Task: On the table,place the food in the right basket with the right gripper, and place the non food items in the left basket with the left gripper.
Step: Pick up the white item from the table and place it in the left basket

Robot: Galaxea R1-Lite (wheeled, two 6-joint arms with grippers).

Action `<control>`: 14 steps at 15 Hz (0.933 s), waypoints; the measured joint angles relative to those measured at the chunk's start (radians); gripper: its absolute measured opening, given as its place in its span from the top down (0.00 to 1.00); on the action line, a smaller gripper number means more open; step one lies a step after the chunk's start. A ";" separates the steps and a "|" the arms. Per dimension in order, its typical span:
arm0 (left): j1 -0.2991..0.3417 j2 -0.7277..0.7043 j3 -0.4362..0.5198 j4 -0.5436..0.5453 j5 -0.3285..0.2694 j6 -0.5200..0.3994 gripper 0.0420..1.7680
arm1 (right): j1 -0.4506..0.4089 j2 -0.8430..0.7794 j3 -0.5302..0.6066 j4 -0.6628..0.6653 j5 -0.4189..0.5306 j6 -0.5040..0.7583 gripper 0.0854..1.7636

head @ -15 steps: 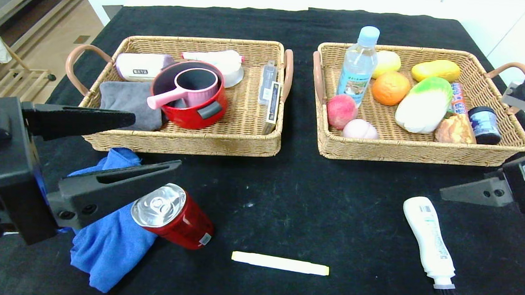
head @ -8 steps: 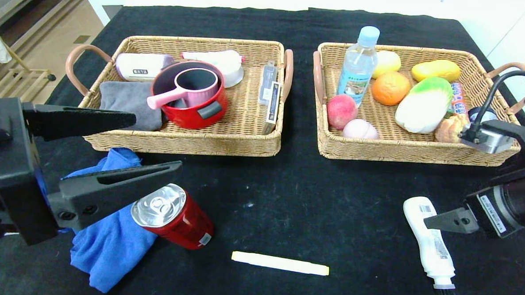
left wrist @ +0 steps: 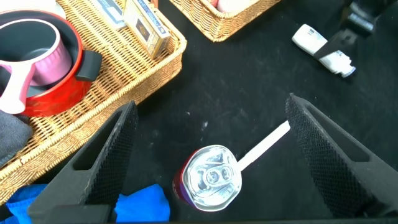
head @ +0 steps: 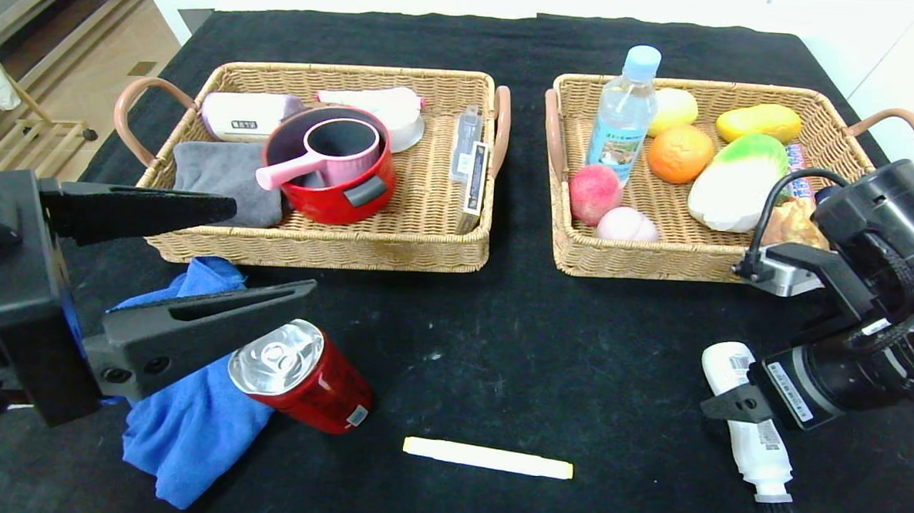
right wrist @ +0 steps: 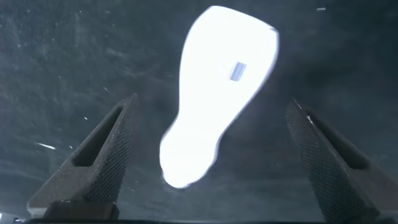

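So the red can point(head: 301, 377) is standing upright on the table point(head: 500, 328), silver top facing up toward the camera, resting against the bright blue cloth point(head: 188, 414) at the front left. The thin pale yellow stick point(head: 488, 457) lies flat just to the right of it, and the white bottle with the black brush tip point(head: 750, 431) is on the table at the front right. The clear bottle point(head: 624, 113) stands upright in the right basket point(head: 573, 246), and the orange fruit point(head: 680, 153) sits in there too next to other produce. The left basket point(head: 426, 247) holds a red pot, a grey cloth and a few small boxes. The left tool point(head: 264, 248) hovers over the can and blue cloth with its fingers spread wide, holding nothing. The right tool point(right wrist: 205, 162) sits directly over the white bottle, fingers wide on either side of it, not gripping.
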 joint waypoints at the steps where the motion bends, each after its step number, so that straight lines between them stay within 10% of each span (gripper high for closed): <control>1: 0.000 0.000 0.000 0.000 0.000 0.000 0.03 | 0.002 0.010 0.000 0.000 -0.001 0.017 0.04; 10: 0.000 0.001 0.000 0.000 0.000 0.000 0.03 | 0.004 0.066 -0.003 -0.002 -0.030 0.047 0.03; 14: 0.000 0.001 0.000 0.000 0.000 0.000 0.03 | 0.005 0.069 -0.005 -0.002 -0.029 0.049 0.43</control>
